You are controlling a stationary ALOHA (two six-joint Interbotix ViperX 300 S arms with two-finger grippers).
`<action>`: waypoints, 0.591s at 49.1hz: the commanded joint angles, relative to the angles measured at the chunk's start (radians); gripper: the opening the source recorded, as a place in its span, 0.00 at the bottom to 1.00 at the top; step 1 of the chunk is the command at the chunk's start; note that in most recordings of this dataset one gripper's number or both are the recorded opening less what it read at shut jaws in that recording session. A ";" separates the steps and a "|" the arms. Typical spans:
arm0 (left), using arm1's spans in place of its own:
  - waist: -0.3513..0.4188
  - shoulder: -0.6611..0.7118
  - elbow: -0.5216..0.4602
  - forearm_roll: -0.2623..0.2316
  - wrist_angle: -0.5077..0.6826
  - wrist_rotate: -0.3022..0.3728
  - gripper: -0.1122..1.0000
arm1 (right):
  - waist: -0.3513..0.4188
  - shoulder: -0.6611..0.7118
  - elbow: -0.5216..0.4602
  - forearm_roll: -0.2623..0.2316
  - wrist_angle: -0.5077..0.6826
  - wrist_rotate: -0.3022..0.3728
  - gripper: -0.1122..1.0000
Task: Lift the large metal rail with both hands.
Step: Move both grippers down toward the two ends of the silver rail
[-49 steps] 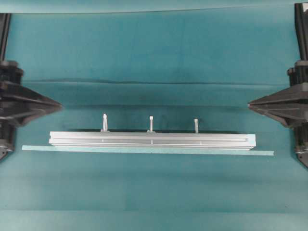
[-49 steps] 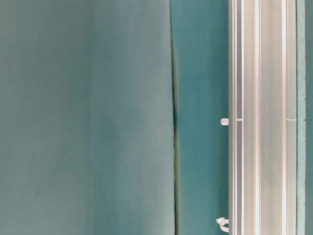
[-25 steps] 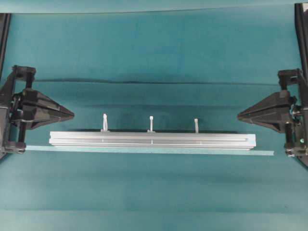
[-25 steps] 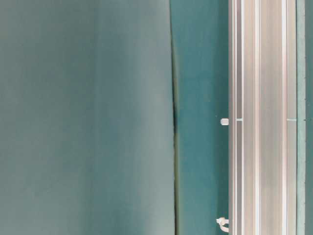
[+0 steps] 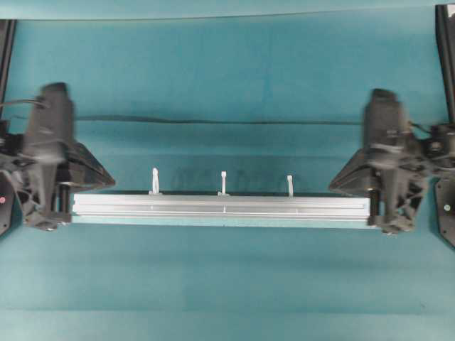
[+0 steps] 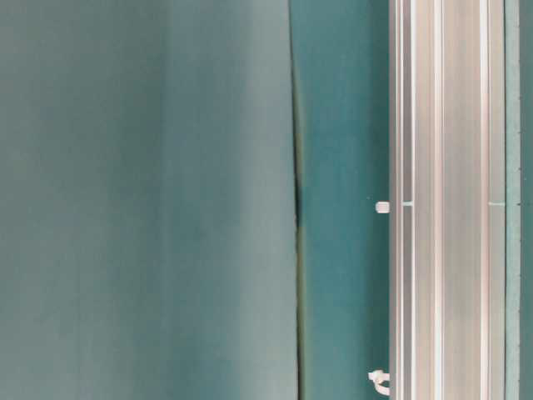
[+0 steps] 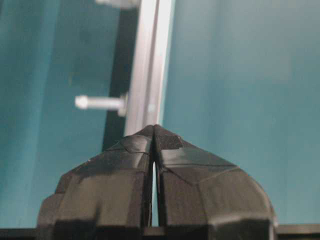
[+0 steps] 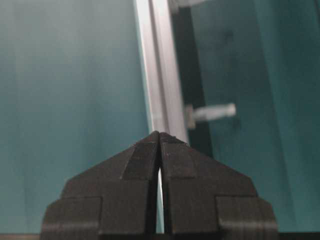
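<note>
A: Overhead view: both arms are smearing. The left gripper and right gripper are showing as dark wedges, wrist housings blurred. The left arm is covering the left end of the large metal rail; the right arm is sitting over its right end.

B: Contact there?

A: Can't tell, blur is hiding it. The pale tape strip is mostly tucked under the rail's near edge, ends hidden by the arms.

B: Table-level view?

A: The frame is cutting the rail off top and bottom, no grippers in it. Wrist views: the closed fingers are blocking the rail's near end, and the zip tie is looking soft.
</note>
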 commanded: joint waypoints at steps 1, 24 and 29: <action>-0.003 0.034 -0.052 0.005 0.075 0.002 0.08 | -0.003 0.051 -0.044 0.002 0.060 0.018 0.11; -0.008 0.215 -0.160 0.018 0.244 0.075 0.08 | -0.026 0.178 -0.141 -0.023 0.310 0.012 0.11; -0.008 0.216 -0.164 0.018 0.241 0.100 0.08 | -0.025 0.190 -0.149 -0.023 0.316 0.009 0.11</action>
